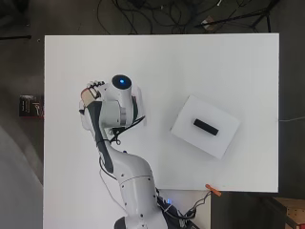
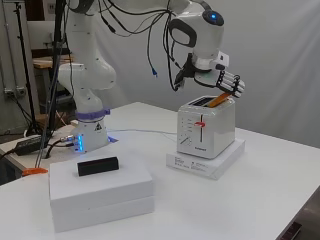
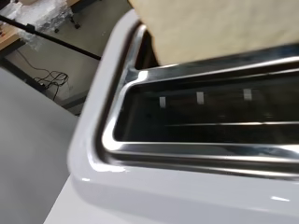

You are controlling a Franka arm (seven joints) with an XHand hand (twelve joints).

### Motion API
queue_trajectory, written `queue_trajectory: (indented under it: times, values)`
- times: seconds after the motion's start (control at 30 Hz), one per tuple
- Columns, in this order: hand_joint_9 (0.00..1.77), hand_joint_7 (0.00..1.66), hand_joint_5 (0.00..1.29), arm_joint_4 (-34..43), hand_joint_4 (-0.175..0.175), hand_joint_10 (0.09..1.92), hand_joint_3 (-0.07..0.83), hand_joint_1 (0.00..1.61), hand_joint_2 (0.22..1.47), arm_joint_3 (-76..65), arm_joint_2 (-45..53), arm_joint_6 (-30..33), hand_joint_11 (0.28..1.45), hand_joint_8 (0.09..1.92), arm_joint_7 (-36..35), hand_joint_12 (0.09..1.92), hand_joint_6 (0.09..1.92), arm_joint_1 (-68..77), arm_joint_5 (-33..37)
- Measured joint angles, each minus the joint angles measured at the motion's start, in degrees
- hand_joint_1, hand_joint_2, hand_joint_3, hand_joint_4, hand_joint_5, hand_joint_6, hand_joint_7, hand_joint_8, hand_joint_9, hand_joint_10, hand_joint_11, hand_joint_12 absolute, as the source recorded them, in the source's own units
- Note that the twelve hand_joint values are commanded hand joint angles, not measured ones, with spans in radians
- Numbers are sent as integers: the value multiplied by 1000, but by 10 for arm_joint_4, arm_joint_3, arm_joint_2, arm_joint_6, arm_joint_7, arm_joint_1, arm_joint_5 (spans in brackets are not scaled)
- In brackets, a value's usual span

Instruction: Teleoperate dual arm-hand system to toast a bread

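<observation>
A robotics lab or workshop. A white robot arm (image 2: 90,75) is bolted to a bare white table (image 1: 228,62), loose black cables (image 1: 157,12) trail over the dark floor, and cluttered workbenches (image 2: 42,62) stand behind.

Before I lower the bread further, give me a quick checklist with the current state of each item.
1. Hand shut on bread: ok.
2. Bread tip at a toaster slot: ok, one corner is just inside, the slice tilted.
3. Bread square with that slot: not ok.
4. Other slot empty: ok.
5. Lever up: ok.
6. Toaster flat on its white box: ok.
</observation>
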Motion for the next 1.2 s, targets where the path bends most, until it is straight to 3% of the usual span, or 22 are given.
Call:
queue_trajectory:
  times: [0.13,0.23,0.6,0.8,0.87,0.93,1.03,1.2]
  values:
    - [280,224,264,-8,-52,87,-3,45,988,174,-42,19,323,87,7,87,87,-93,-4]
    - [262,197,206,-15,-67,87,-9,39,965,206,-85,36,325,87,9,87,87,-76,-4]
    - [430,284,138,-45,-65,87,2,55,1039,-119,-259,59,378,87,18,87,87,90,11]
    - [541,296,47,-45,-61,87,-2,51,1020,-139,-277,54,453,87,30,87,87,109,12]
    - [706,482,335,-48,-29,87,0,66,1025,-143,-281,54,536,87,19,87,87,115,20]
    - [684,493,489,-40,8,87,-6,70,1011,-150,-277,34,524,87,10,87,87,118,14]
    - [581,397,528,18,74,87,-9,82,992,-177,-232,-27,532,87,26,87,87,137,-47]
    - [579,409,548,176,110,87,-4,51,991,-239,-48,-137,534,87,59,87,87,285,-168]
